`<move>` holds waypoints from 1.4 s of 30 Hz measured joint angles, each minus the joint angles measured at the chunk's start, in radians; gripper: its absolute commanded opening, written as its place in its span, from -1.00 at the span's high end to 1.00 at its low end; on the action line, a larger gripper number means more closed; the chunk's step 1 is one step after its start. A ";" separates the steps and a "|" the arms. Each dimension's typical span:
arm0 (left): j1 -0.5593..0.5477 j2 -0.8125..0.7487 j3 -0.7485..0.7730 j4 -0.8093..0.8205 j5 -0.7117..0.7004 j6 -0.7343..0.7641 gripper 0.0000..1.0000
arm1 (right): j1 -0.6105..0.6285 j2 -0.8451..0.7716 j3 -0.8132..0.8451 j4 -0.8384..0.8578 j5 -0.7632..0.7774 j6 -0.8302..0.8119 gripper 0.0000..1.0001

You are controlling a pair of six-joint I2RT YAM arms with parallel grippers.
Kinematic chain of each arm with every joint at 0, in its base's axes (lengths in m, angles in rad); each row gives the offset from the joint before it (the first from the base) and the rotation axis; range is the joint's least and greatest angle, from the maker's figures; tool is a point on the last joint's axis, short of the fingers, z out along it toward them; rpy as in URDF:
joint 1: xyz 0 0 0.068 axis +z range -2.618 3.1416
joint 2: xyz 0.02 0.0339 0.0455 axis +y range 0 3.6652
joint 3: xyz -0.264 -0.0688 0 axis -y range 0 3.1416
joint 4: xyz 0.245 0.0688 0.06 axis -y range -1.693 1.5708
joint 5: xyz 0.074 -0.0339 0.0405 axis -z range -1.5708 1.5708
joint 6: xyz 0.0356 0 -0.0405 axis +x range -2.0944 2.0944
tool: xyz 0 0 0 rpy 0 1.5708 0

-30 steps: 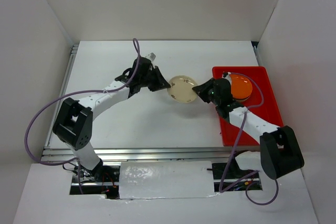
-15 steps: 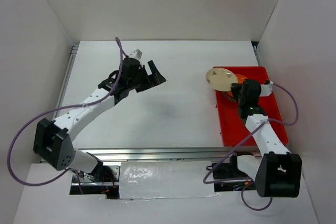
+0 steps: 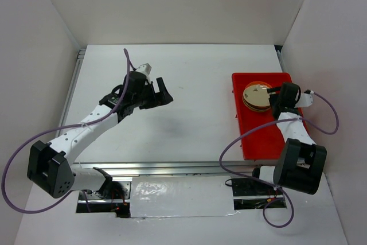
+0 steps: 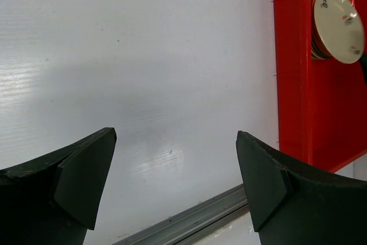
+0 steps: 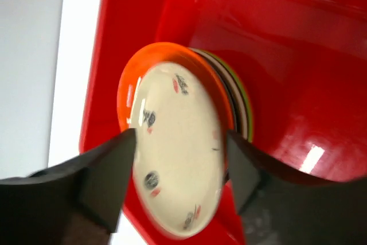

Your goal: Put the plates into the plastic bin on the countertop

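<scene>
Here we note small dark and red motifs on the cream plate (image 4: pixel 339 18); they are too small to read as writing. The cream plate sits off-centre on an orange plate (image 5: pixel 127 84) atop the stack (image 5: pixel 239 101) in the far part of the plastic bin (image 3: pixel 269 142), near the bin's left rim. The right gripper (image 5: pixel 179 142) hangs above it, fingers spread to either side. The left gripper (image 4: pixel 175 139), fingers wide apart and holding nothing, hovers over the countertop (image 3: pixel 195 124), with white surface stretching between it and the bin. A metal rail (image 4: pixel 189 222) bounds the near edge.
</scene>
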 measured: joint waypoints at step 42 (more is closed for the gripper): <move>0.090 -0.591 0.117 -0.743 -0.655 0.039 -0.99 | 0.975 -0.823 0.494 -0.992 0.261 -0.500 -1.00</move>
